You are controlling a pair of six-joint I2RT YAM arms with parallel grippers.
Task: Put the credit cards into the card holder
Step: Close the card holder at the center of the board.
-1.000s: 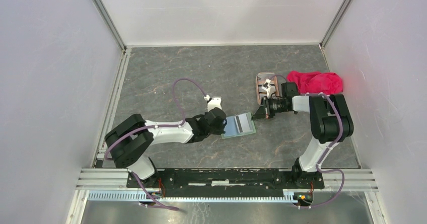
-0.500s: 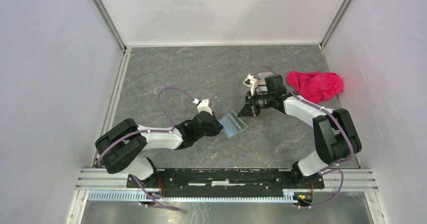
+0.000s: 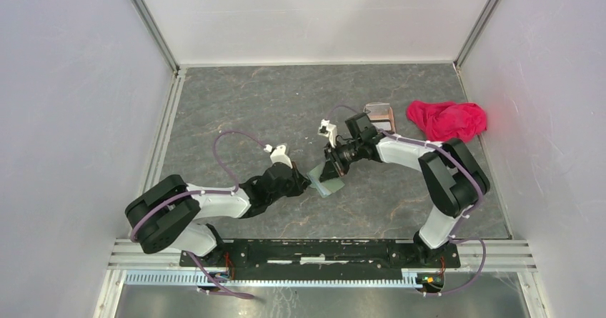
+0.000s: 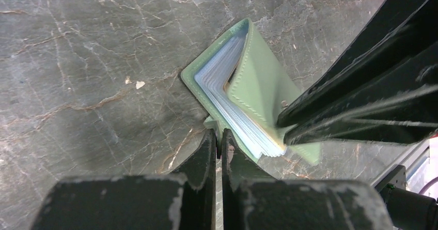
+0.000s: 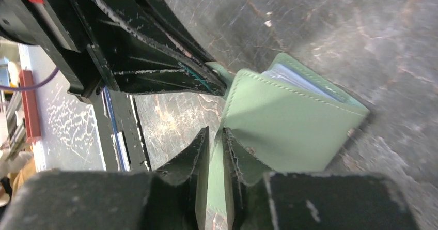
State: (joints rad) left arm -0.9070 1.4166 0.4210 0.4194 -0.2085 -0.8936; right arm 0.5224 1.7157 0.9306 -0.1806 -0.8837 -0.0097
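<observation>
Left gripper point(image 4: 218, 137) clamped on near edge of card holder point(image 4: 258, 90), just 6 o'clock of table centre. Holder, laid flat open second ago, now folded half shut. Right gripper point(image 5: 214, 134) brought astride cover; grasp or release cannot be told. Cards not made out among pockets; closing judged underway. Tray point(image 3: 379, 111) left at 2 o'clock.

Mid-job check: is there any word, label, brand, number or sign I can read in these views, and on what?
No readable text in any view.
card holder: plain green cover, pale blue pockets, no lettering.
red cloth: no print.
tray: nothing legible.
left tool and right tool: scuffed black, no labels.
</observation>
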